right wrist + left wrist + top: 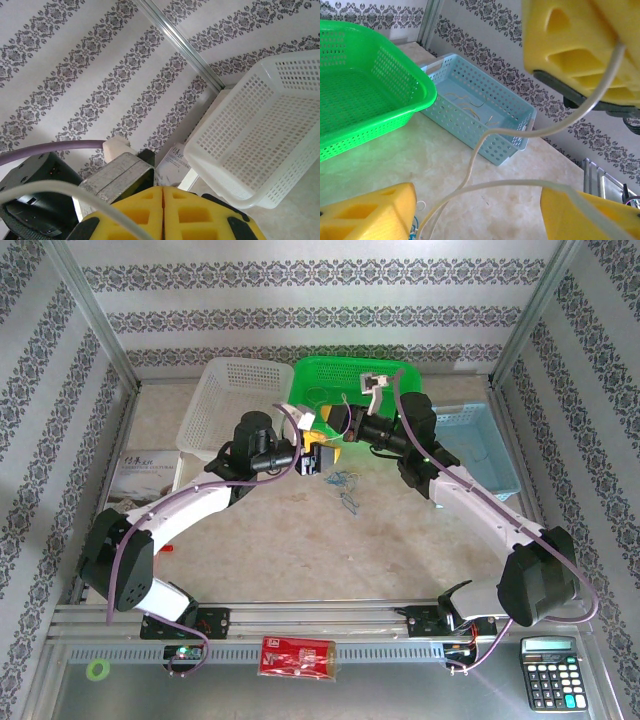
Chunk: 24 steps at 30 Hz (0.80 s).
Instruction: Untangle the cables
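Your left gripper (pixel 479 205) and right gripper (pixel 162 197) meet above mid-counter (pixel 300 550), with a cream cable (pixel 485 137) strung between them.

Much is cut off for you. The left wrist view gives just two yellow finger stubs with the jaws well apart. The cream cable drapes over one stub and rises into the right jaws, which are pressed shut on it, and its far end is hidden. The remaining cables (pixel 346 482) lie in a small tangle on the marbled counter below the grippers, mostly blue. Patterned wallpaper closes the cell in. A white basket (pixel 225 400), green basket (pixel 340 380) and light-blue basket (pixel 480 440) crowd the far edge, while the near counter lies open.
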Each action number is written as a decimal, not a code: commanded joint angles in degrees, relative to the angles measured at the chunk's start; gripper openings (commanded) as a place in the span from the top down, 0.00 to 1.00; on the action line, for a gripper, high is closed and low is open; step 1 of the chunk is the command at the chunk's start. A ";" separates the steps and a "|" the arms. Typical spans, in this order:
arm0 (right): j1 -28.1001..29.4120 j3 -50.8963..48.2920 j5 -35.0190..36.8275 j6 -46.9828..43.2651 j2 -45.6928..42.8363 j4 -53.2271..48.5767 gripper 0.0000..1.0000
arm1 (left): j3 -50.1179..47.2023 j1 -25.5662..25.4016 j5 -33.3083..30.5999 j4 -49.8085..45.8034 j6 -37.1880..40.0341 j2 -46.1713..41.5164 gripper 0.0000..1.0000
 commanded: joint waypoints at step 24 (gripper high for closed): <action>-1.38 -2.06 -0.10 0.79 -2.68 1.89 0.70 | 4.98 0.77 -1.10 7.01 -2.28 5.24 1.00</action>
